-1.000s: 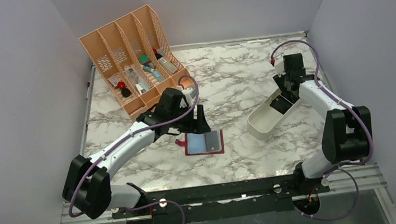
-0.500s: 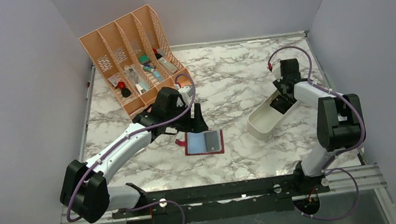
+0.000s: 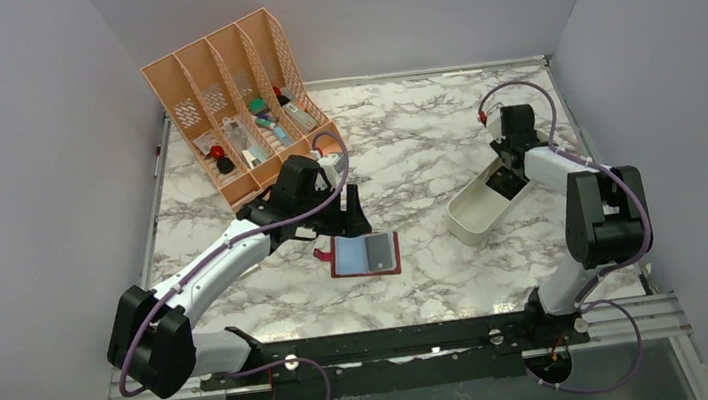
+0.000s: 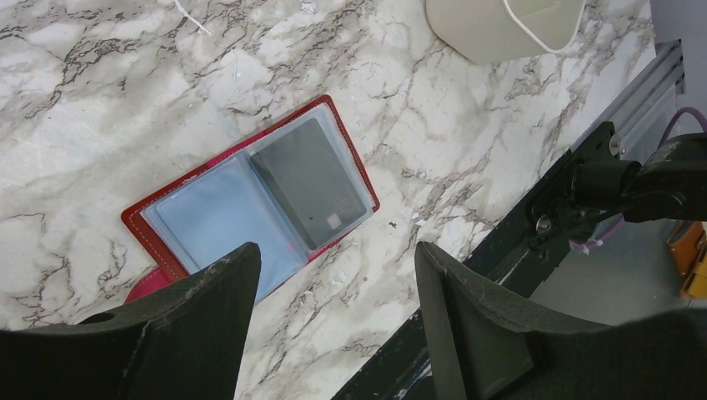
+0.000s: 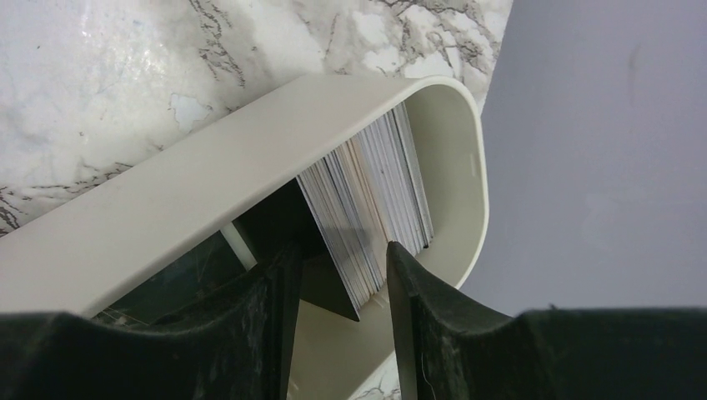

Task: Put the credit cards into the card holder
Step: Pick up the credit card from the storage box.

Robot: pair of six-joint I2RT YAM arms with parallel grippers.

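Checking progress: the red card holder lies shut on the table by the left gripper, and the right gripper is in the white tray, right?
No: the card holder lies open, a dark card in its pocket, as the left wrist view shows. It is by the left gripper, and the right gripper is in the white tray.

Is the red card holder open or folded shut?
Open: the card holder lies spread flat, clear pockets up, one dark card inside.

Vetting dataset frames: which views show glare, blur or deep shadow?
Top external: evenly lit, sharp, soft shadows. Left wrist: card holder crisp, sheen on its clear pockets, left gripper dark and soft. Right wrist: credit cards crisp, white tray shadowed inside, right gripper blurred.
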